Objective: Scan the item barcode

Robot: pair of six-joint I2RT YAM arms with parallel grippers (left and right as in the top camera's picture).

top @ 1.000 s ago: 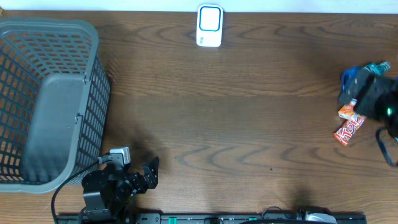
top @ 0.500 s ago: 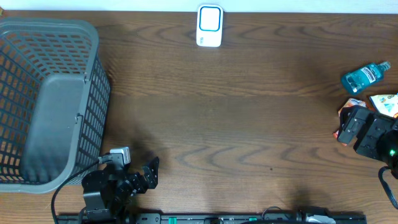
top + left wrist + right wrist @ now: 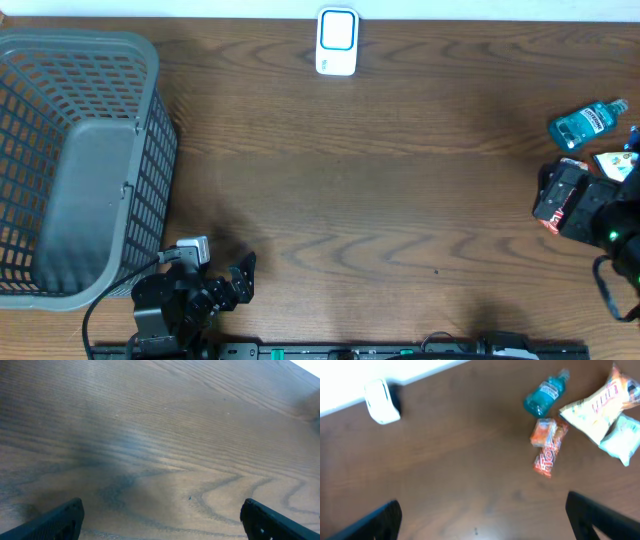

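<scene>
A dark wooden table [image 3: 380, 200] is seen from above. A grey mesh basket [image 3: 155, 170] is set at the left edge, and a small white device [image 3: 337, 41], apparently the barcode scanner though its face is too small to be read, is stood at the far edge near the middle. The items are gathered at the far right: a blue bottle [image 3: 546, 396] is laid on its side, with an orange packet [image 3: 543, 432] and a red bar [image 3: 546, 460] just beside it on the near side, and a yellow-and-white snack bag [image 3: 597, 407] and a white packet [image 3: 622, 440] further right. The right gripper [image 3: 482, 520] is held above the table next to this group, its jaws spread wide with nothing between them. The left gripper [image 3: 162, 522] is parked at the near edge beside the basket, its jaws likewise spread wide over bare wood. No item is gripped.
</scene>
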